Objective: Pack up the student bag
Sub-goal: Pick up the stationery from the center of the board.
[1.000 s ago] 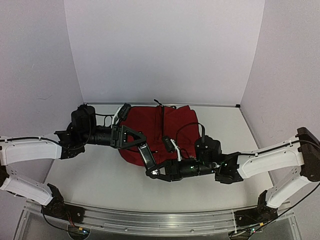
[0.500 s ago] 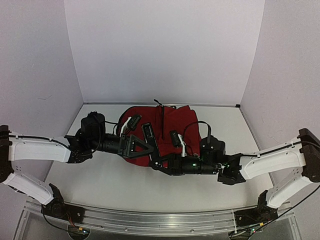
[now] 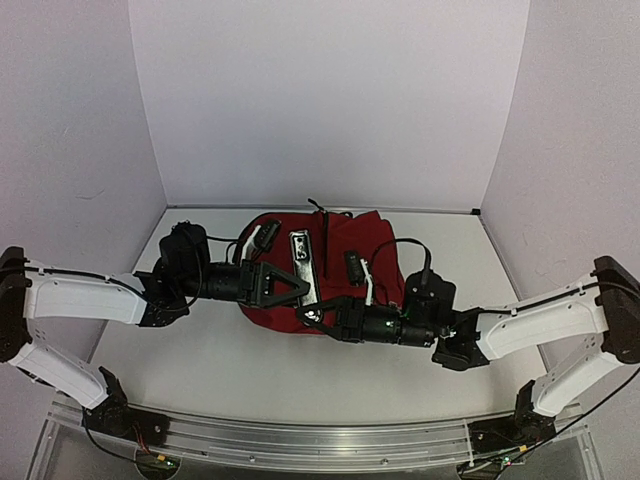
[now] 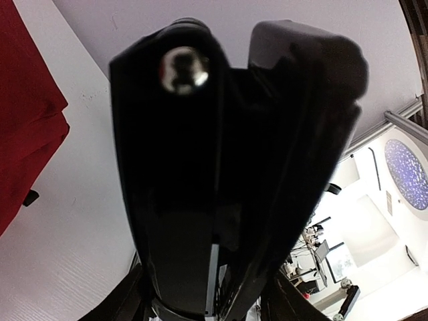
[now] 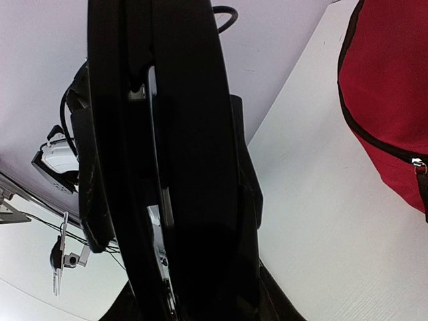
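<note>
One black object [image 3: 300,256] poised over student bag [image 3: 350,235]

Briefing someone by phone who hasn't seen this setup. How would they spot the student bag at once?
On the white table, look toward the far middle, near the back wall. The student bag lies there: soft, dark red with black zippers, the only red thing and the largest.
</note>
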`<state>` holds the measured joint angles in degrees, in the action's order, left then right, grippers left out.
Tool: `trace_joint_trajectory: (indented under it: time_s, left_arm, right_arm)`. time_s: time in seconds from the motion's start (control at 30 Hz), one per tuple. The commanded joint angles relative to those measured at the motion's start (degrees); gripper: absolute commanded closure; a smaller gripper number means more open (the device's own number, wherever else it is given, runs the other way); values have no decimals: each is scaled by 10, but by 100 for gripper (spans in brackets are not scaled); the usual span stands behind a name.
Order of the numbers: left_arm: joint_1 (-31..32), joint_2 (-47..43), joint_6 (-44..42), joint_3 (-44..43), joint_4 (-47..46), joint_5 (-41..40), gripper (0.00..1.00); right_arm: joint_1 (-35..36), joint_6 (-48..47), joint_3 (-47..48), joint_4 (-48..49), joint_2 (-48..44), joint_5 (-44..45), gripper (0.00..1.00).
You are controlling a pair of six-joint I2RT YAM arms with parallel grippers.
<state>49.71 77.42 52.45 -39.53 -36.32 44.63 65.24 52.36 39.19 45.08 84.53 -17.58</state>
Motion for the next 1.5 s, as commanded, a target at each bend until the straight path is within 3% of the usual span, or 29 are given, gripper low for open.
trace_joint_trajectory:
  time_s: [0.0,0.2,0.47,0.6,0.77,0.9,1.13,1.47]
  left_arm:
    - [3,14,25,4,-102,-3,44]
    - [5,13,17,9,-101,-20,44]
    - [5,12,16,12,-107,-48,72]
    - [4,8,19,14,-92,-65,84]
    - [-1,-28,-15,-11,74,-140,94]
    - [-34,-57,-24,-19,160,-156,95]
    - [-114,-63,-28,-38,250,-106,94]
    - [-150,-3,-47,-100,287,-50,94]
  right_arm:
    - [-2,7,13,86,13,-13,100]
    - [-2,11,7,96,10,-9,100]
    - [-2,16,7,99,21,-12,99]
    - [-2,5,3,77,12,10,70]
    - [-2,-61,32,-82,-37,87,38]
    - [-4,-101,63,-223,-80,184,23]
    - [-32,-152,220,-515,-34,350,23]
    - [-79,-265,482,-741,179,459,21]
